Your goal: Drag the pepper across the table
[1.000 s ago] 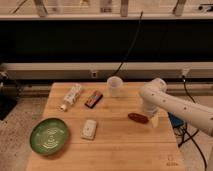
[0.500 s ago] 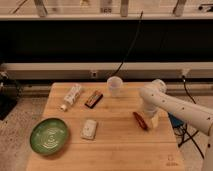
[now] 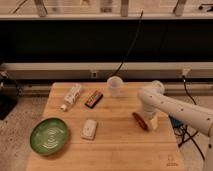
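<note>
The small reddish-brown pepper (image 3: pixel 139 120) lies at a slant on the right part of the light wooden table (image 3: pixel 115 150). My gripper (image 3: pixel 150 122) is down at the tabletop, right against the pepper's right side. It hangs from the white arm (image 3: pixel 175 107), which reaches in from the right. The gripper's lower end does not hide the pepper.
A white cup (image 3: pixel 114 86) stands at the back centre. A flat dark brown bar (image 3: pixel 93 99) and a white bottle (image 3: pixel 72 95) lie at the back left. A green bowl (image 3: pixel 49 135) and a small white object (image 3: pixel 90 128) sit front left. A small mark (image 3: pixel 171 162) is at the front right corner.
The gripper has come down against the pepper. The pepper has turned from lying crosswise to a slant and shifted slightly toward the front of the table.
</note>
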`<state>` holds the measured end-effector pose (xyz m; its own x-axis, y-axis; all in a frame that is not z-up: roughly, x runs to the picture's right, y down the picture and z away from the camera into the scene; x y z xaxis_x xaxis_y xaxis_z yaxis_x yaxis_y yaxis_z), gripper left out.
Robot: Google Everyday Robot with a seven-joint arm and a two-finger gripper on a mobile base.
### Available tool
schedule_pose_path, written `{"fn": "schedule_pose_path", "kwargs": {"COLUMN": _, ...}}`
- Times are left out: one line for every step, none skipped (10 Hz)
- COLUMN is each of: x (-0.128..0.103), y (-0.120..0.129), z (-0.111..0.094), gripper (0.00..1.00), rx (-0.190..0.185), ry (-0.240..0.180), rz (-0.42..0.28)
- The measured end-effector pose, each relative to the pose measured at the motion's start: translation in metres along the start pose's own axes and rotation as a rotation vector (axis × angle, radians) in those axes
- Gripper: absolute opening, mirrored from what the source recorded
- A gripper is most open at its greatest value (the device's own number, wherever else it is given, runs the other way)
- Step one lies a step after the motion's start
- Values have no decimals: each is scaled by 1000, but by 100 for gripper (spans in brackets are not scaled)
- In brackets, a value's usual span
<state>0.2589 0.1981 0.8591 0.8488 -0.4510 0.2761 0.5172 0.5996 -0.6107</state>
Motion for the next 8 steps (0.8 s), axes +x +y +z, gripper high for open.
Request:
{"fn": "schedule_pose_path", "kwargs": {"x": -3, "y": -1, "z": 0, "gripper": 80, "rx": -1, "ry": -2, "rz": -6}}
{"fn": "schedule_pose_path", "kwargs": {"x": -6, "y": 2, "z": 0, "gripper": 80, "rx": -7, "ry": -3, "rz": -20}}
{"fn": "schedule_pose_path", "kwargs": {"x": -8, "y": 4, "z": -1, "gripper": 80, "rx": -10, "ry": -3, "rz": -33}}
{"fn": "schedule_pose_path", "kwargs": {"x": -9, "y": 3, "z": -1, "gripper": 80, "rx": -10, "ry": -3, "rz": -37}}
{"fn": "schedule_pose_path", "kwargs": {"x": -8, "y": 3, "z": -1, "gripper": 80, "rx": -10, "ry": -2, "rz": -39}}
{"fn": "schedule_pose_path", "kwargs": {"x": -8, "y": 4, "z": 0, "gripper": 80, "rx": -13, "ry": -2, "rz": -43}}
{"fn": "schedule_pose_path", "kwargs": {"x": -9, "y": 7, "z": 0, "gripper": 80, "rx": -16, "ry": -3, "rz": -49}}
{"fn": "schedule_pose_path", "kwargs": {"x": -10, "y": 8, "z": 0, "gripper": 80, "rx": -18, "ry": -3, "rz": -53}}
